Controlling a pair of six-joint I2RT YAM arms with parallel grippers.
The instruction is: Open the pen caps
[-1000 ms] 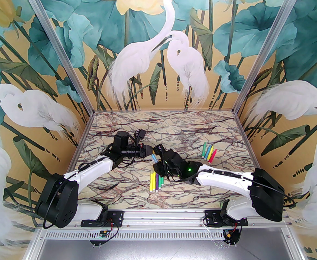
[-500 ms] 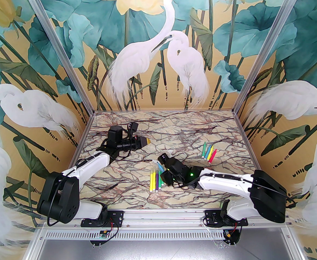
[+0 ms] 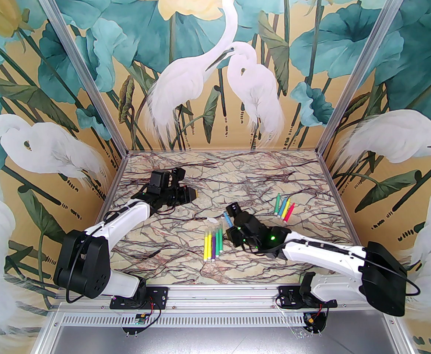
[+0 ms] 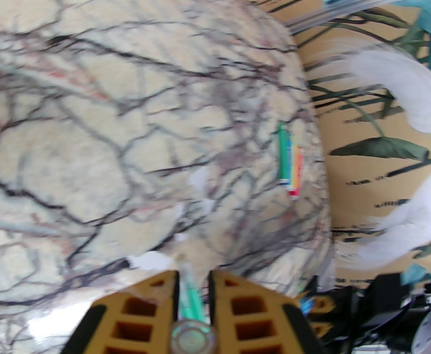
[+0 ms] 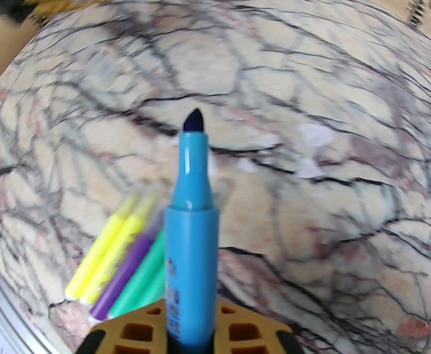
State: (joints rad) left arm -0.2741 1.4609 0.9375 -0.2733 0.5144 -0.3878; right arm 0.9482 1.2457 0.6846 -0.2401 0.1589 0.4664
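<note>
My right gripper [image 3: 233, 229] [image 5: 189, 306] is shut on a blue pen [image 3: 227, 219] [image 5: 189, 249] whose dark felt tip [image 5: 194, 121] is bare and points away over the table. At the left, my left gripper [image 3: 194, 194] [image 4: 193, 277] is shut on a see-through pen cap [image 4: 190, 308] that stands between its yellow fingers. Two yellow pens [image 3: 207, 246] [image 5: 103, 247], a purple one [image 5: 125, 273] and two green ones [image 3: 219, 241] lie side by side below the blue pen. Another row of pens [image 3: 284, 208] [image 4: 290, 164] lies at the right.
Small pale patches show on the marble table [image 3: 171, 256] just beyond the middle row of pens. The painted walls close in the table at the left, back and right.
The two grippers have pulled apart. The left one drew back to the left with the cap, the right one swung right and nearer with the blue pen, its tip now bare.
</note>
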